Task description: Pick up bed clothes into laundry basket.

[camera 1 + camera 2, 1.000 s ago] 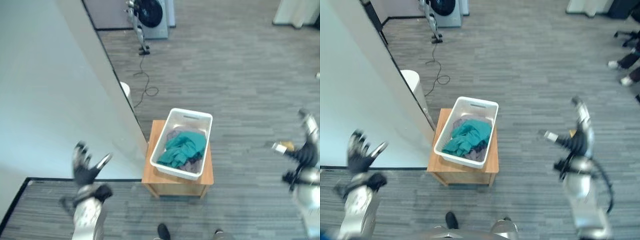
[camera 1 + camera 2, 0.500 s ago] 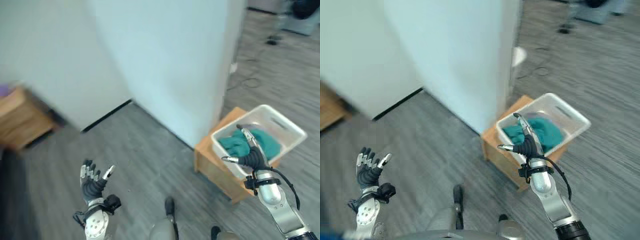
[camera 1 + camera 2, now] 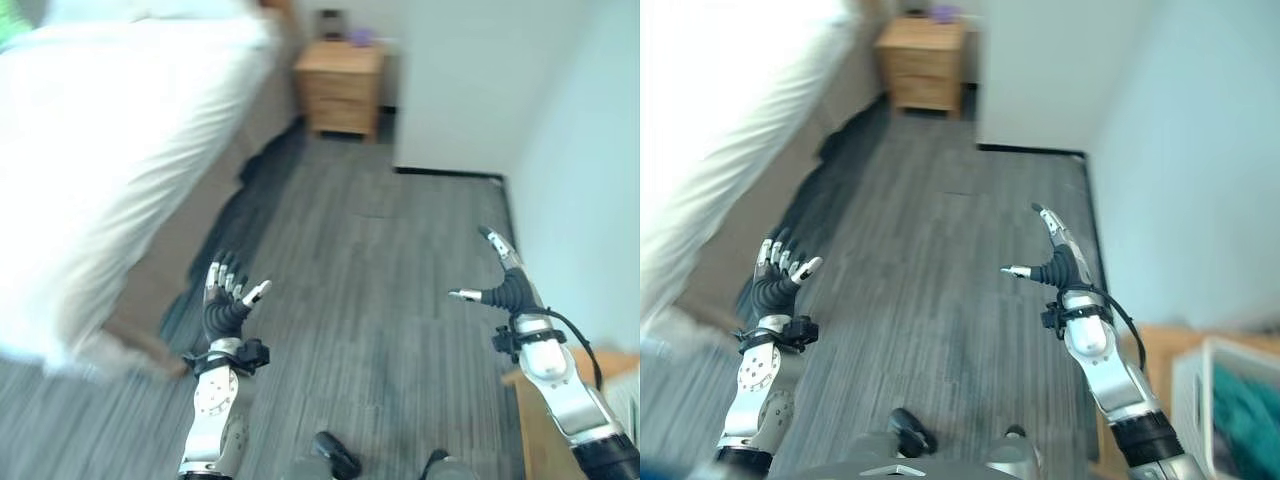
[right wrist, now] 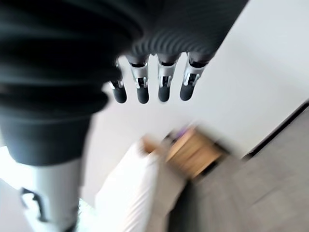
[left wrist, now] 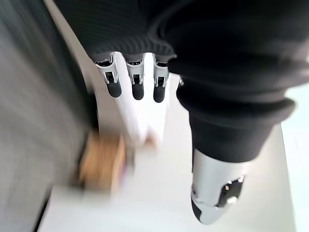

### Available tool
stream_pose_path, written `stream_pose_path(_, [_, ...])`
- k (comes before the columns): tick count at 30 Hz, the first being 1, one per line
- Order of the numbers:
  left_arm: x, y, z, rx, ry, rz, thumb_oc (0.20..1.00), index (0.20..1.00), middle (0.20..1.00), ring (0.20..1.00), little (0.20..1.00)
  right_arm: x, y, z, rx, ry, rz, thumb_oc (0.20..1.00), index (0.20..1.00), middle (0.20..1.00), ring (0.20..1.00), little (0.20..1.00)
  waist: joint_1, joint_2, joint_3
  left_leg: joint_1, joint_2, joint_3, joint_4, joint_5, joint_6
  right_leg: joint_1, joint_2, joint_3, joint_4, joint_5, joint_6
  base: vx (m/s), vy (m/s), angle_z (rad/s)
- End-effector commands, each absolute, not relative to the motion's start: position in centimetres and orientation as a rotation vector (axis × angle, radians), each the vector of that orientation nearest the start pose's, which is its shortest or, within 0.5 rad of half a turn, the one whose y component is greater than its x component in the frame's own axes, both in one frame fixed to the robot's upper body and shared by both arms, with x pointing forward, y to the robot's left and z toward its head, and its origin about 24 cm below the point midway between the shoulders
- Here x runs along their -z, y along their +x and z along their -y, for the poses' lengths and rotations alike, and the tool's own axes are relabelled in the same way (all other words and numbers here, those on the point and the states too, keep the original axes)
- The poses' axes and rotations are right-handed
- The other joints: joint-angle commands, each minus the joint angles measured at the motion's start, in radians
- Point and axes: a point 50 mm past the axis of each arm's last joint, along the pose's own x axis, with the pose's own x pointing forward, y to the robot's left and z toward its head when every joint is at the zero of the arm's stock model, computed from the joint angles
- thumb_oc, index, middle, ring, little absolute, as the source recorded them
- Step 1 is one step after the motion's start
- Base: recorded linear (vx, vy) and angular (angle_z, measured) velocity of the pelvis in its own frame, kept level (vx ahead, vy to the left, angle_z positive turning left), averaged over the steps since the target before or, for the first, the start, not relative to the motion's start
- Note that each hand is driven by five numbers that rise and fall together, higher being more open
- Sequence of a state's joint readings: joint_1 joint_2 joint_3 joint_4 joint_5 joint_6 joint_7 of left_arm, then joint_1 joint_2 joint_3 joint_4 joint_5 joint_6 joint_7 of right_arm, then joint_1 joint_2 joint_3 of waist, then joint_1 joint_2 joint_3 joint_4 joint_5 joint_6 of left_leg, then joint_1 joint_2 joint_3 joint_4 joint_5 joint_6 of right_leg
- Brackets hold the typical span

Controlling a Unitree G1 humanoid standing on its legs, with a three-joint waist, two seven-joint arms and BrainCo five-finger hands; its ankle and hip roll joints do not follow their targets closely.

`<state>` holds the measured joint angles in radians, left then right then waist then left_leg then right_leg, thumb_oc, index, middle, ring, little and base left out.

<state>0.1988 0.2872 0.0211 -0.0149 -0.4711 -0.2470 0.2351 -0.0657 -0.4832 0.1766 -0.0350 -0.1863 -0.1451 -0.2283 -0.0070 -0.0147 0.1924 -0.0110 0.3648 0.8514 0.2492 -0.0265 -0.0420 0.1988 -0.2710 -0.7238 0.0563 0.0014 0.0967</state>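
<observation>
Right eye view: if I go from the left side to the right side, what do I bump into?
White bed → left hand, open → right hand, open → white laundry basket with teal clothes at the far right edge.

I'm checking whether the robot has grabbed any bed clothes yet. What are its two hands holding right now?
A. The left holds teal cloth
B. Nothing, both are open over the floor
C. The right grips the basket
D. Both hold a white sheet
B: the left hand and right hand hang with straight fingers above the grey floor, beside the white bed.
</observation>
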Motion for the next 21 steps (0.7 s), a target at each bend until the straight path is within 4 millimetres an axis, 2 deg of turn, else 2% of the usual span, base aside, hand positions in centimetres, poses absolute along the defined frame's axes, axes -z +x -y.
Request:
stream_pose_path(1, [-5.0,20.1,-25.1,-0.318,-0.111,0.106,1.000,1.000,1.000,1.000,1.000,-11.4,26.5,18.5,-0.031,-0.562,0.399,1.000,1.000,1.000,1.000,1.000,-0.026,0.027,-0.038,0.171,0.101,-0.151,-0.283,0.191,-0.191,-0.055,-0.042,-0.015,-0.076,0.039,0.027,0.06,0.352,1.69])
stream_pose_path(2, [-5.3,20.2,-25.4,-0.307,-0.076,0.108,1.000,1.000,1.000,1.000,1.000,-11.4,26.5,18.3,-0.030,-0.531,0.404,1.000,1.000,1.000,1.000,1.000,-0.013,0.018,-0.033,0.151,0.078,-0.171,-0.292,0.179,-0.177,-0.055,-0.083,-0.034,-0.029,0.045,0.040,0.12,0.304,1.39])
stream_pose_path(3, [-6.1,20.4,-26.1,-0.294,-0.021,0.132,1.000,1.000,1.000,1.000,1.000,-11.7,26.8,17.9,-0.034,-0.474,0.408,1.000,1.000,1.000,1.000,1.000,-0.007,0.002,-0.012,0.135,0.030,-0.209,-0.308,0.145,-0.147,-0.100,-0.171,-0.021,0.118,0.105,0.075,0.09,0.224,1.46])
stream_pose_path(4, [-6.2,20.4,-26.2,-0.295,-0.017,0.135,1.000,1.000,1.000,1.000,1.000,-11.7,26.8,17.8,-0.034,-0.469,0.411,1.000,1.000,1.000,1.000,1.000,-0.015,-0.012,-0.013,0.127,0.011,-0.215,-0.309,0.140,-0.138,-0.107,-0.196,-0.024,0.136,0.104,0.085,0.10,0.165,2.95])
stream_pose_path(5, [-6.6,20.8,-26.6,-0.291,0.024,0.141,1.000,1.000,1.000,1.000,1.000,-11.9,27.0,17.5,-0.040,-0.459,0.416,1.000,1.000,1.000,1.000,1.000,-0.024,-0.026,0.009,0.102,-0.020,-0.257,-0.315,0.125,-0.123,-0.150,-0.231,0.090,0.200,0.150,0.132,0.02,0.083,3.10])
stream_pose_path(6, [-6.7,20.9,-26.6,-0.292,0.027,0.145,1.000,1.000,1.000,1.000,1.000,-12.0,27.1,17.5,-0.038,-0.456,0.420,1.000,1.000,1.000,1.000,1.000,-0.027,-0.034,0.007,0.094,-0.029,-0.260,-0.314,0.122,-0.118,-0.160,-0.243,0.093,0.208,0.152,0.138,0.07,0.092,2.97])
stream_pose_path(7, [-5.9,21.4,-26.5,-0.282,0.034,0.097,1.000,1.000,1.000,1.000,1.000,-11.7,26.8,18.0,-0.022,-0.430,0.402,1.000,1.000,1.000,1.000,1.000,-0.050,-0.036,0.026,0.040,-0.038,-0.324,-0.316,0.133,-0.115,-0.170,-0.166,0.251,0.165,0.060,0.117,0.06,0.101,1.75])
stream_pose_path(8, [-5.5,21.5,-26.3,-0.275,-0.007,0.085,1.000,1.000,1.000,1.000,1.000,-11.5,26.7,18.3,-0.006,-0.421,0.389,1.000,1.000,1.000,1.000,1.000,-0.052,-0.031,0.039,0.007,-0.066,-0.367,-0.311,0.147,-0.099,-0.187,-0.108,0.329,0.128,0.029,0.109,0.06,0.084,2.04])
stream_pose_path(9, [-5.5,21.6,-26.3,-0.274,-0.008,0.085,1.000,1.000,1.000,1.000,1.000,-11.6,26.7,18.3,-0.005,-0.421,0.388,1.000,1.000,1.000,1.000,1.000,-0.052,-0.029,0.039,0.005,-0.065,-0.369,-0.310,0.146,-0.099,-0.188,-0.106,0.327,0.129,0.028,0.108,0.13,0.108,3.83])
stream_pose_path(10, [-5.1,21.7,-25.7,-0.262,-0.020,0.071,1.000,1.000,1.000,1.000,1.000,-11.3,26.6,17.7,-0.024,-0.394,0.385,1.000,1.000,1.000,1.000,1.000,-0.059,-0.015,0.053,-0.015,-0.119,-0.452,-0.318,0.132,-0.079,-0.174,-0.023,0.420,0.071,-0.038,0.081,0.19,0.084,3.89])
stream_pose_path(11, [-4.8,21.6,-25.6,-0.262,-0.025,0.061,1.000,1.000,1.000,1.000,1.000,-11.3,26.6,17.3,-0.037,-0.384,0.386,1.000,1.000,1.000,1.000,1.000,-0.064,-0.013,0.060,-0.010,-0.152,-0.494,-0.322,0.123,-0.070,-0.182,0.032,0.489,0.056,-0.062,0.066,0.26,0.125,3.74])
stream_pose_path(12, [-4.6,21.5,-25.5,-0.269,-0.030,0.053,1.000,1.000,1.000,1.000,1.000,-11.0,26.6,17.1,-0.044,-0.374,0.378,1.000,1.000,1.000,1.000,1.000,-0.066,-0.011,0.067,-0.005,-0.188,-0.538,-0.324,0.115,-0.057,-0.205,0.092,0.561,0.047,-0.071,0.049,0.13,0.060,2.22])
stream_pose_path(13, [-4.6,21.5,-25.6,-0.269,-0.030,0.053,1.000,1.000,1.000,1.000,1.000,-11.0,26.6,17.1,-0.044,-0.374,0.379,1.000,1.000,1.000,1.000,1.000,-0.067,-0.010,0.066,-0.008,-0.186,-0.538,-0.325,0.118,-0.057,-0.207,0.094,0.561,0.046,-0.068,0.048,0.16,0.101,2.19])
stream_pose_path(14, [-4.3,21.6,-25.4,-0.279,-0.046,0.050,1.000,1.000,1.000,1.000,1.000,-10.8,27.0,16.4,-0.063,-0.354,0.368,1.000,1.000,1.000,1.000,1.000,-0.055,-0.016,0.075,0.005,-0.248,-0.581,-0.335,0.088,-0.042,-0.226,0.151,0.618,-0.014,-0.055,0.020,0.12,0.085,1.88])
stream_pose_path(15, [-4.6,21.9,-25.2,-0.248,-0.039,0.062,1.000,1.000,1.000,1.000,1.000,-11.1,27.4,16.1,-0.066,-0.355,0.378,1.000,1.000,1.000,1.000,1.000,-0.051,-0.029,0.074,0.017,-0.261,-0.576,-0.327,0.073,-0.047,-0.204,0.122,0.570,-0.047,-0.034,0.029,0.13,0.066,1.76])
stream_pose_path(16, [-5.2,22.3,-25.2,-0.233,-0.035,0.085,1.000,1.000,1.000,1.000,1.000,-11.3,27.7,16.2,-0.063,-0.371,0.389,1.000,1.000,1.000,1.000,1.000,-0.056,-0.041,0.064,0.013,-0.268,-0.568,-0.329,0.072,-0.042,-0.193,0.113,0.559,-0.083,-0.007,0.035,0.04,-0.063,1.66])
stream_pose_path(17, [-5.3,22.2,-25.1,-0.242,-0.037,0.092,1.000,1.000,1.000,1.000,1.000,-11.5,27.6,15.9,-0.079,-0.374,0.396,1.000,1.000,1.000,1.000,1.000,-0.056,-0.039,0.058,0.014,-0.267,-0.572,-0.329,0.071,-0.040,-0.188,0.127,0.580,-0.105,0.000,0.028,0.04,-0.097,1.22])
stream_pose_path(20, [-5.0,22.0,-24.9,-0.247,-0.077,0.086,1.000,1.000,1.000,1.000,1.000,-11.4,27.8,16.3,-0.073,-0.401,0.385,1.000,1.000,1.000,1.000,1.000,-0.064,-0.033,0.035,0.025,-0.264,-0.551,-0.322,0.062,-0.043,-0.171,0.121,0.575,-0.141,0.018,0.041,0.09,-0.002,-0.06])
stream_pose_path(21, [-4.2,21.4,-24.7,-0.244,-0.082,0.054,1.000,1.000,1.000,1.000,1.000,-11.3,27.9,16.2,-0.086,-0.410,0.375,1.000,1.000,1.000,1.000,1.000,-0.069,-0.024,0.017,0.050,-0.260,-0.530,-0.326,0.055,-0.042,-0.168,0.119,0.592,-0.144,0.025,0.045,0.14,0.013,-0.72])
